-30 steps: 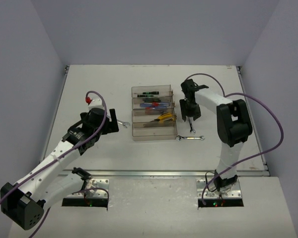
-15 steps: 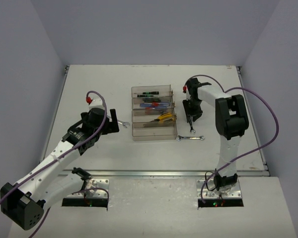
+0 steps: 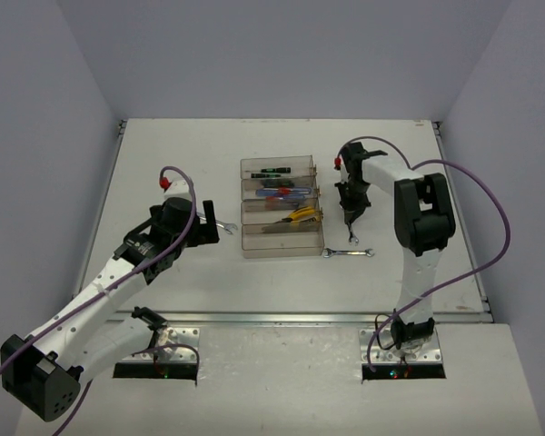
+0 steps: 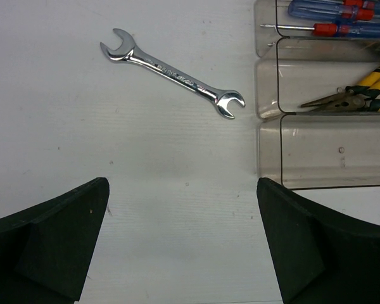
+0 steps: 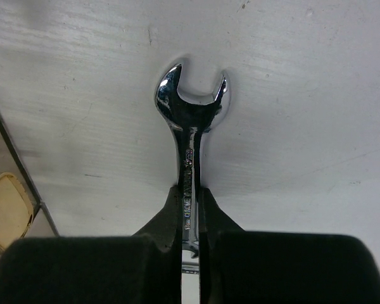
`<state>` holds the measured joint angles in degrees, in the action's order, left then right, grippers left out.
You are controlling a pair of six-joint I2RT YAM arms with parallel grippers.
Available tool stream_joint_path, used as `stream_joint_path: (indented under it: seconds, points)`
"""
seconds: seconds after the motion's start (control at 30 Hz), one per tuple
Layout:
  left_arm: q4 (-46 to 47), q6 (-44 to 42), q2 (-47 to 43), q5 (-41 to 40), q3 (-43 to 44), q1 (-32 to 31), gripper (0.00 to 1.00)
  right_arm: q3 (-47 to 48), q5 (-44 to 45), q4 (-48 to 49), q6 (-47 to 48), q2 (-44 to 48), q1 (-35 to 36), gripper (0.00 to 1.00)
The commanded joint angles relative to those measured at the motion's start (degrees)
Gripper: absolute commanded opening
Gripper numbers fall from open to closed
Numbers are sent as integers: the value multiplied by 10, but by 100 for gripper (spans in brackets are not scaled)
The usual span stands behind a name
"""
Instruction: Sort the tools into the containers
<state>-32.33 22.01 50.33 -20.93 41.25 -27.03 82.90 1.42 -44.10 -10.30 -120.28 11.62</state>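
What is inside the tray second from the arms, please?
Yellow-and-black-handled pliers; nothing else shows in it. The left wrist view cuts off their handle ends.

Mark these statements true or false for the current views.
1. The right end effector grips a silver wrench by its shaft. True.
2. The left end effector holds a wrench. False: it is open, and the loose wrench ahead of it lies on the table.
3. The pliers lie in a tray. True.
4. No wrench lies right of the row of trays. False: a third wrench lies there.
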Motion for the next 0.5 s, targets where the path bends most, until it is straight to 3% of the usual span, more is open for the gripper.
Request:
stream_joint_path:
  seconds: [0.0, 0.33, 0.47]
  points:
    - [25, -8, -11, 5, 13, 0, 100, -22, 6, 29, -5, 51, 2, 0]
    - [26, -11, -8, 12, 13, 0, 100, -37, -3, 31, 13, 188, 17, 0]
    - [27, -12, -5, 12, 14, 0, 100, -47, -12, 71, 61, 235, 88, 0]
